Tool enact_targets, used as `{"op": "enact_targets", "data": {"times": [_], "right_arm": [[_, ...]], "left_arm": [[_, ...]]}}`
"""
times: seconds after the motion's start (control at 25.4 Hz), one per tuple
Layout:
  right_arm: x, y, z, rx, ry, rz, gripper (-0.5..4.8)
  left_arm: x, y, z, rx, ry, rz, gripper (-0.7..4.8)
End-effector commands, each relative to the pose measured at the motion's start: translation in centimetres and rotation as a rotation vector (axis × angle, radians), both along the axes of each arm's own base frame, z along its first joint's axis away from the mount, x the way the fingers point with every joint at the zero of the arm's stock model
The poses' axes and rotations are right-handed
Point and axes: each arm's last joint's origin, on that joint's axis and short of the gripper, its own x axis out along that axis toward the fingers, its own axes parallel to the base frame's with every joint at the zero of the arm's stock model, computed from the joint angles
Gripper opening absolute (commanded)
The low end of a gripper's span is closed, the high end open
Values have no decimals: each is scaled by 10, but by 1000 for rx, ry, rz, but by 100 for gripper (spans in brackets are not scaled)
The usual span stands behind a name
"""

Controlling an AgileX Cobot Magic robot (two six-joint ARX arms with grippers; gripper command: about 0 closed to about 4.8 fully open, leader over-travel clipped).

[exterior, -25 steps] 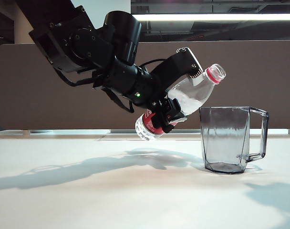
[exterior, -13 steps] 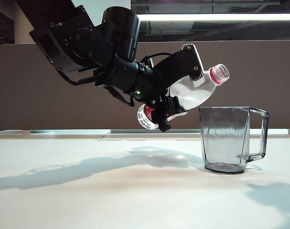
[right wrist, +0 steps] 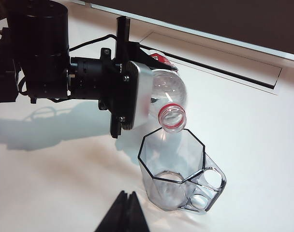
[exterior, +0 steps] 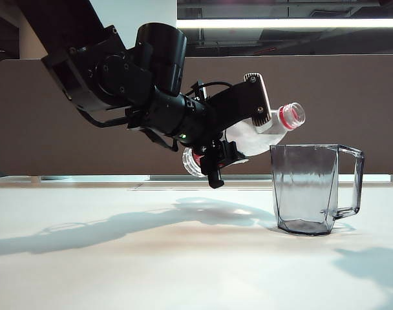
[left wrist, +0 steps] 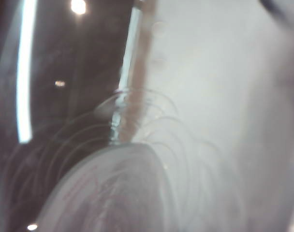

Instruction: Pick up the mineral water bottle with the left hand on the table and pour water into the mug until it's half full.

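My left gripper is shut on the mineral water bottle, which it holds in the air, tipped nearly level. The bottle's open mouth with its red neck ring sits just above the left rim of the mug. That mug is smoky-grey and stands upright on the white table. No stream of water shows. The right wrist view has the bottle's mouth over the mug's rim. The left wrist view is filled by the blurred bottle. My right gripper is shut, empty, near the mug.
A brown partition panel closes off the back of the table. The right wrist view shows a long slot in the tabletop behind the mug. The left arm's bulky joint hangs over the table's left half.
The left wrist has rolled, and the bottle has tipped flatter. Its mouth has dropped closer to the mug's rim while its base has risen. The mug and the right arm have kept still.
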Motion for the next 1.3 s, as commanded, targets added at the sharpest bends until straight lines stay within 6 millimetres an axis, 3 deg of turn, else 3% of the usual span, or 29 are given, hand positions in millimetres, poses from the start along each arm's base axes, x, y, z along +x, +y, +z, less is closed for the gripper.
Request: {"op": "enact_targets", "data": {"times": [0.04,1.3], "right_arm": [[-1,0,4,15,-18,3,-1],[-1,0,4,14,-17,3,-1]], "left_arm": [[2,-1,13,-35,-87,-5,214],[3,-1,18,109,-303,-34,214]]}}
